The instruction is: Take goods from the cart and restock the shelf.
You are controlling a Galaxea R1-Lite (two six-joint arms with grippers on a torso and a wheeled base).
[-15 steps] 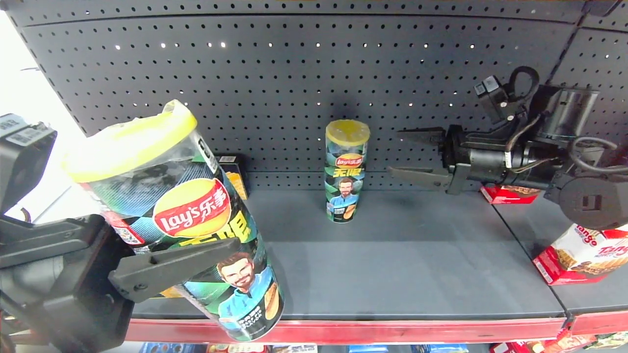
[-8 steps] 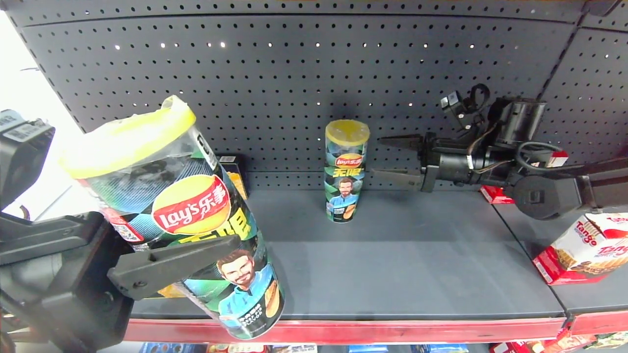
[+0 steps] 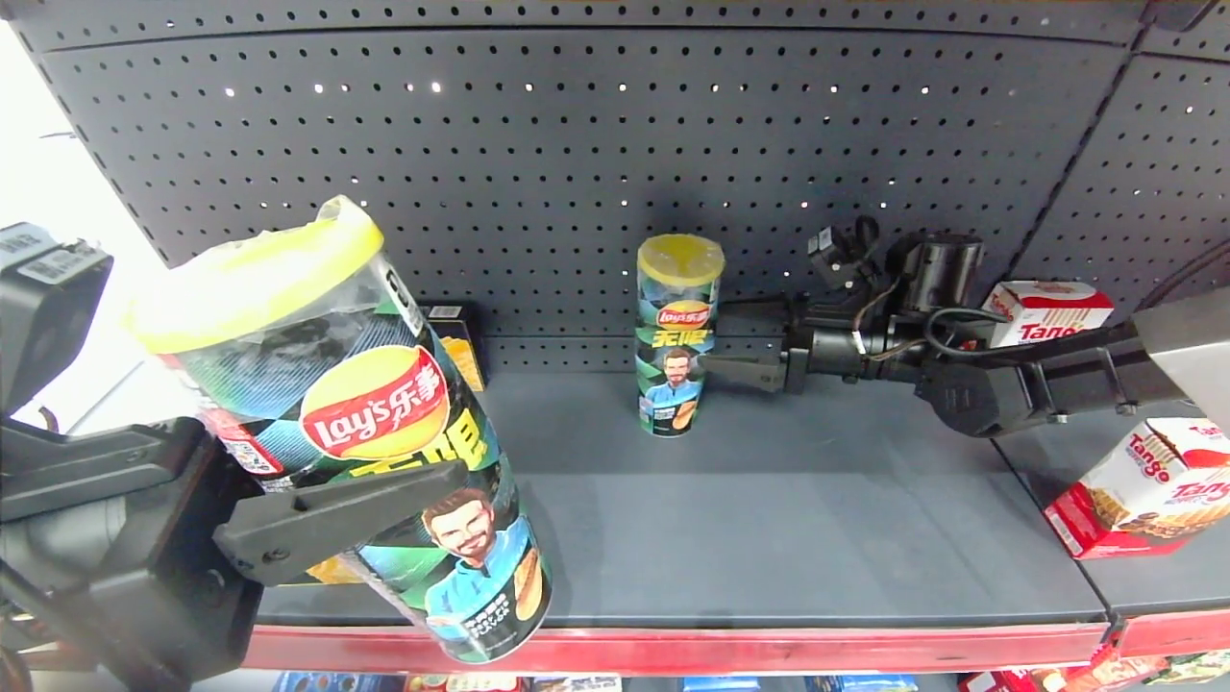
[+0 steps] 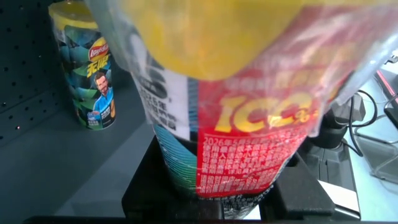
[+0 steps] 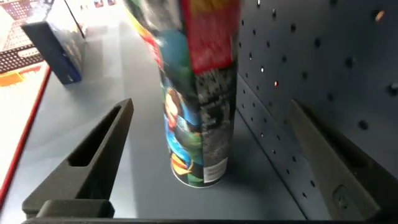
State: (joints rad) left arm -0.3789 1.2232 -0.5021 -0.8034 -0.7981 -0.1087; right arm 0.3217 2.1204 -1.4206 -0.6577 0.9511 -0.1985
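Observation:
A tall chips can point(image 3: 346, 423) with a yellow lid leans over the shelf's front left, my left gripper point(image 3: 332, 459) shut on its middle. It also shows close up in the left wrist view as the held can point(image 4: 236, 106). A second, matching can point(image 3: 678, 336) stands upright near the pegboard at the shelf's back. My right gripper point(image 3: 723, 336) is open at that can's right side. In the right wrist view the standing can point(image 5: 199, 106) sits between the spread fingers point(image 5: 93, 162), apart from both.
Wafer boxes point(image 3: 1143, 485) lie on the shelf at the right, another box point(image 3: 1047, 312) behind the right arm. A dark box point(image 3: 459, 336) stands at the back left. A red strip point(image 3: 673, 649) marks the shelf's front edge; the grey shelf point(image 3: 788, 519) is bare mid-way.
My right arm has moved left and down along the pegboard, bringing its open fingers up to the standing can. The left gripper and its can have stayed in place.

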